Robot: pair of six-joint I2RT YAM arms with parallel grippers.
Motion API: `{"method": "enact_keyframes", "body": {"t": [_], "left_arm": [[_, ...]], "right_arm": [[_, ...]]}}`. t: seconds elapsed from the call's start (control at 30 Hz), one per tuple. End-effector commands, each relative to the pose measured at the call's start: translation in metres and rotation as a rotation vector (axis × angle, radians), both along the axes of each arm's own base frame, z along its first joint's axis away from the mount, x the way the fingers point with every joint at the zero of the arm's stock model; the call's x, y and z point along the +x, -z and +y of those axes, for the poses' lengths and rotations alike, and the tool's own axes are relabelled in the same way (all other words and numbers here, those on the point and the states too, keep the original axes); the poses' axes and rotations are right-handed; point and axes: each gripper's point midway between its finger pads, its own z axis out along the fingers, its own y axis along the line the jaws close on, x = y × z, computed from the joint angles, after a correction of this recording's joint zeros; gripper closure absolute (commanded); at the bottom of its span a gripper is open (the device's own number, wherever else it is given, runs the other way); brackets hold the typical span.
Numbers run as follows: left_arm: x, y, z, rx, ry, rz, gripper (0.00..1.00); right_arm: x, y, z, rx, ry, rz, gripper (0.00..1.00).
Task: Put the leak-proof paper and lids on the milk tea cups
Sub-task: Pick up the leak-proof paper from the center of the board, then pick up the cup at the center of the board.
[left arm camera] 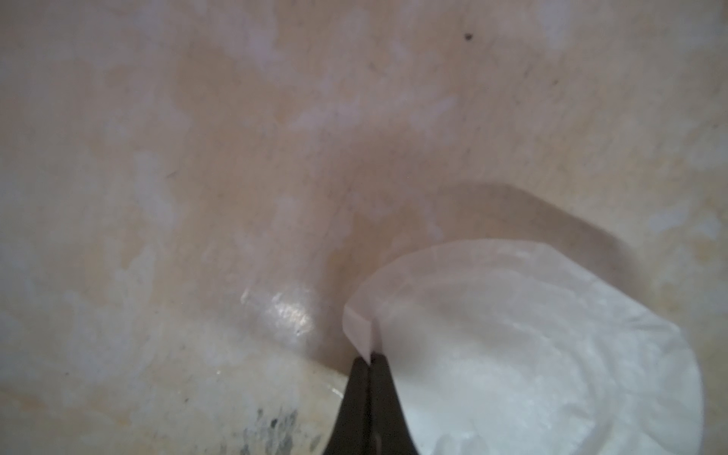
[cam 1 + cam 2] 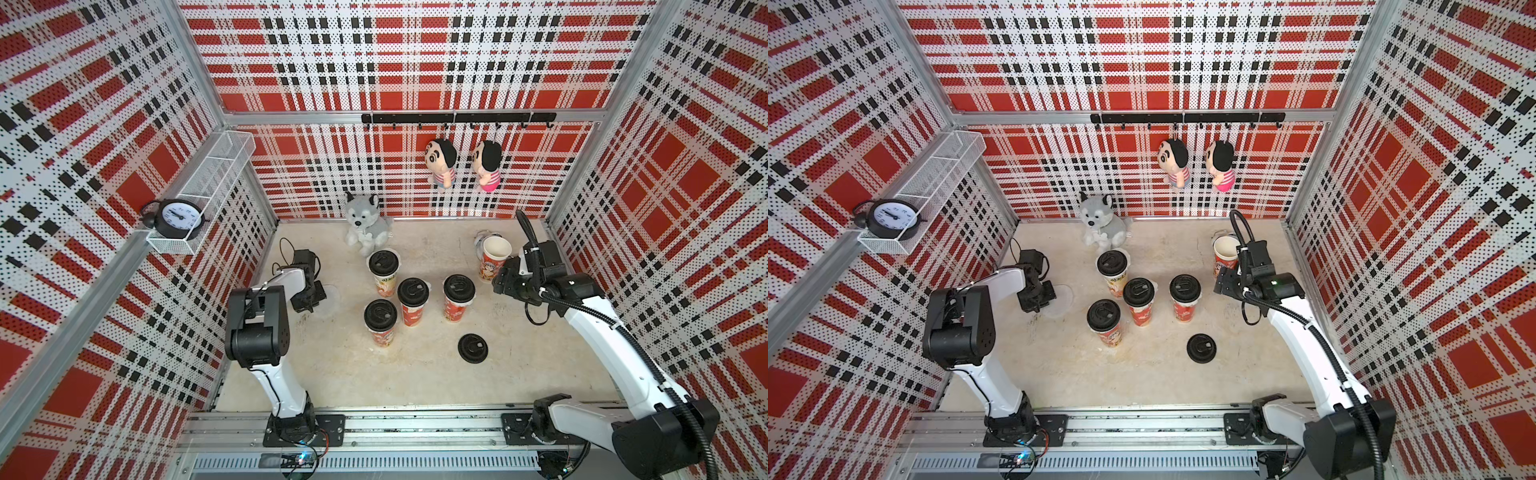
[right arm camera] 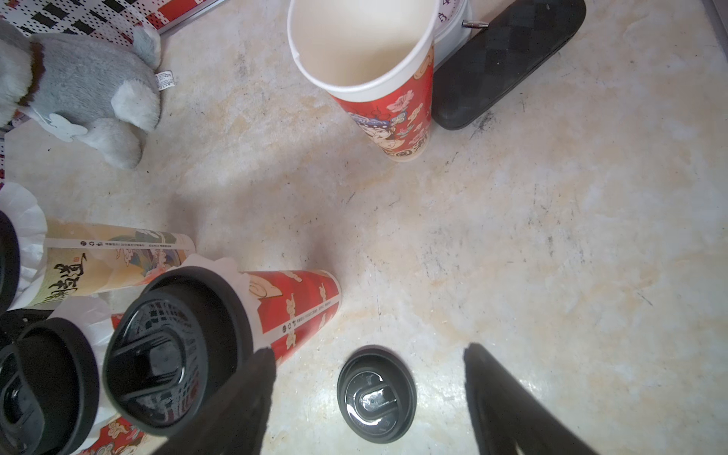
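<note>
A: Left tool (image 1: 370, 356)?
B: Pinched together on the crinkly edge of one paper sheet (image 1: 532, 354). The sheet is seen low over the table (image 1: 197, 157). Whether a second sheet is caught under it cannot be told.
A: Right tool (image 3: 368, 350)?
B: Held apart, nothing gripped, near the open cup (image 3: 362, 43), with the loose lid (image 3: 376, 394) below it.
A: Other cups?
B: Four capped cups (image 2: 412, 299), paper frills seen under the black lids. Only the open cup is left bare, well apart from the sheet.
A: How is it best done?
B: A slow lift is advised, since the thin edge could slip or tear. The sheet should be carried flat, clear of the capped cups, centred on the open mouth, and released once the rim is overlapped all round.
</note>
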Motion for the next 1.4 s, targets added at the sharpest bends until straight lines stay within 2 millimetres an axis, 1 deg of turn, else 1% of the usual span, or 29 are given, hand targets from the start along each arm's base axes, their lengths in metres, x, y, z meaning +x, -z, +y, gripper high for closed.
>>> {"method": "enact_keyframes", "body": {"t": [0.0,0.07,0.17,0.23,0.3,0.37,0.53,0.67,0.73,0.83,1.0,1.13,1.27,1.37], "left_arm": [[-0.024,0.016,-0.004,-0.039,-0.007,0.080,1.00],[-0.016,-0.002,-0.005,-0.043,0.000,0.034,1.00],[-0.006,-0.032,-0.006,-0.049,0.013,-0.039,1.00],[-0.002,-0.050,-0.007,-0.052,0.018,-0.083,1.00],[0.000,-0.064,-0.010,-0.059,0.029,-0.122,1.00],[0.000,-0.077,-0.012,-0.064,0.037,-0.154,1.00],[-0.004,-0.099,-0.017,-0.077,0.055,-0.214,1.00],[-0.005,-0.117,-0.019,-0.082,0.060,-0.262,1.00],[-0.005,-0.125,-0.019,-0.081,0.062,-0.286,1.00],[-0.006,-0.134,-0.019,-0.076,0.062,-0.304,1.00],[-0.006,-0.141,-0.017,-0.069,0.059,-0.311,1.00],[-0.007,-0.144,-0.017,-0.065,0.058,-0.315,1.00],[-0.008,-0.145,-0.016,-0.060,0.055,-0.313,1.00],[-0.010,-0.143,-0.015,-0.057,0.053,-0.306,1.00]], "right_arm": [[-0.001,-0.008,-0.015,-0.039,0.012,-0.012,0.21],[0.003,-0.015,-0.023,-0.055,0.027,-0.018,0.19],[0.015,-0.024,-0.033,-0.100,0.038,-0.021,0.09],[0.024,-0.026,-0.035,-0.126,0.034,-0.014,0.04],[0.037,-0.026,-0.032,-0.136,0.016,-0.009,0.00],[0.051,-0.023,-0.030,-0.148,-0.007,-0.005,0.00],[0.084,-0.013,-0.026,-0.180,-0.041,0.028,0.00],[0.108,-0.001,-0.025,-0.206,-0.052,0.066,0.00],[0.117,0.005,-0.024,-0.216,-0.054,0.087,0.00],[0.129,0.012,-0.023,-0.223,-0.060,0.101,0.00],[0.147,0.025,-0.019,-0.223,-0.069,0.120,0.00],[0.161,0.030,-0.018,-0.229,-0.070,0.125,0.00],[0.169,0.037,-0.018,-0.233,-0.070,0.138,0.00],[0.172,0.041,-0.017,-0.231,-0.070,0.142,0.02]]}}
